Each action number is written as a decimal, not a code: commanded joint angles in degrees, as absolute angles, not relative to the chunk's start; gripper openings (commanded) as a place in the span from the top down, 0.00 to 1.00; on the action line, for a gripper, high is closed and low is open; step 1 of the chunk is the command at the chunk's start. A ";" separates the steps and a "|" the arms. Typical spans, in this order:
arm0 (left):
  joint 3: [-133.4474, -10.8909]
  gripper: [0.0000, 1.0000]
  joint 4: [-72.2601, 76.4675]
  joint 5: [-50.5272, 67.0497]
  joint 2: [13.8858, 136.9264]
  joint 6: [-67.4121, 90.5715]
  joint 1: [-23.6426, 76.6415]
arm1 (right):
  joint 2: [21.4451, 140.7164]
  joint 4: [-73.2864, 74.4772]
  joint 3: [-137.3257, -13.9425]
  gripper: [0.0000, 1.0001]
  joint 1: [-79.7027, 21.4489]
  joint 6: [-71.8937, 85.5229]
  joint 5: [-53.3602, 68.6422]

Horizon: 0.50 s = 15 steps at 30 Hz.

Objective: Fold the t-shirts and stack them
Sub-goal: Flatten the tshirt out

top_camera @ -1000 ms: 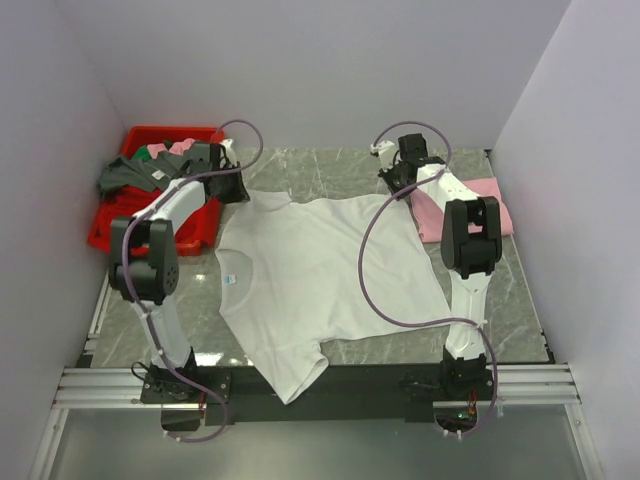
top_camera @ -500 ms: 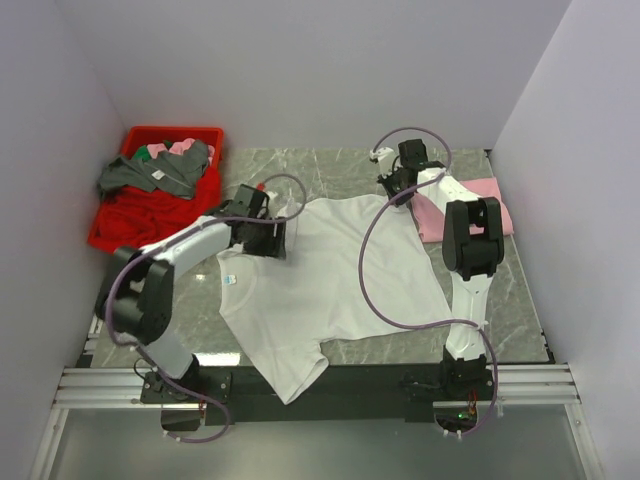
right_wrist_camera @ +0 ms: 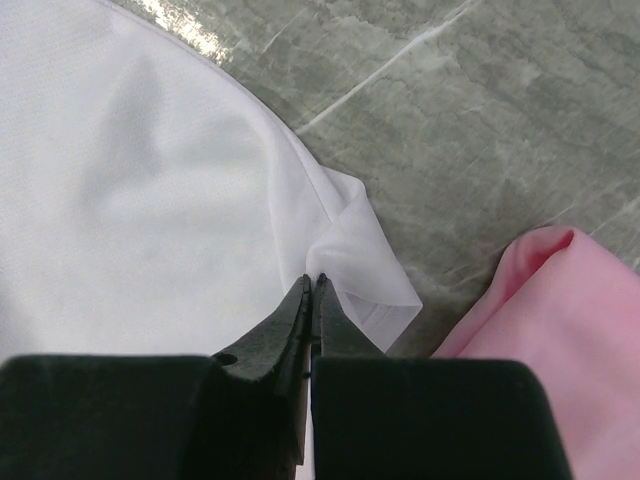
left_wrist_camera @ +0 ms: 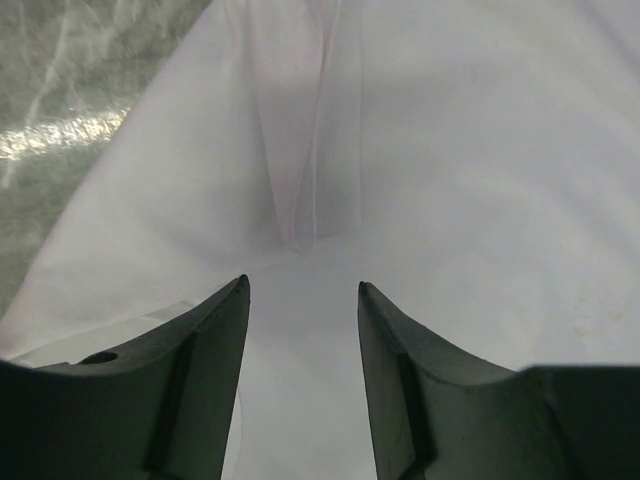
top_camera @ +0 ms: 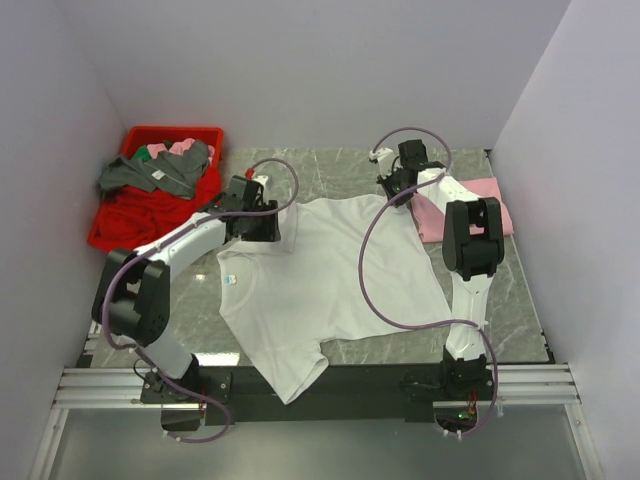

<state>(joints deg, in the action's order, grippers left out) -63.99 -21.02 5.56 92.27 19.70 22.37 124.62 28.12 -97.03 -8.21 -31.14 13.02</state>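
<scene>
The right arm hides part of the pink t-shirt, the right wrist view cuts it off, and the neck label on the white t-shirt is too small to read.

Robot lab cell, plain walls boxing marble-look table, aluminium mounting rail

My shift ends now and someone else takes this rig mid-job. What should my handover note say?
Left gripper: open, over the far left part of the white t-shirt, holding nothing.
Right gripper: shut on the white t-shirt's far right corner.
Things: white t-shirt spread flat on the table; pink t-shirt at the far right; red bin with more clothes at the far left.
Done: the pink one looks folded.
Left: fold the white one, then stack the two.
</scene>
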 commanded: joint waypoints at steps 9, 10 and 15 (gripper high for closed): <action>-66.35 0.54 -18.54 8.09 98.87 22.76 23.64 | 121.64 27.33 -97.47 1.00 -7.91 -30.76 13.80; -66.97 0.55 -18.72 7.65 99.66 22.94 23.82 | 121.81 27.42 -97.47 1.00 -7.91 -30.59 13.80; -68.82 0.57 -21.00 3.62 102.12 23.03 25.22 | 121.90 27.42 -97.65 1.00 -8.09 -30.59 13.89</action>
<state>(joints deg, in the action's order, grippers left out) -65.60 -20.64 6.04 101.58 22.24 24.23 124.62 28.16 -96.99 -8.21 -31.11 13.21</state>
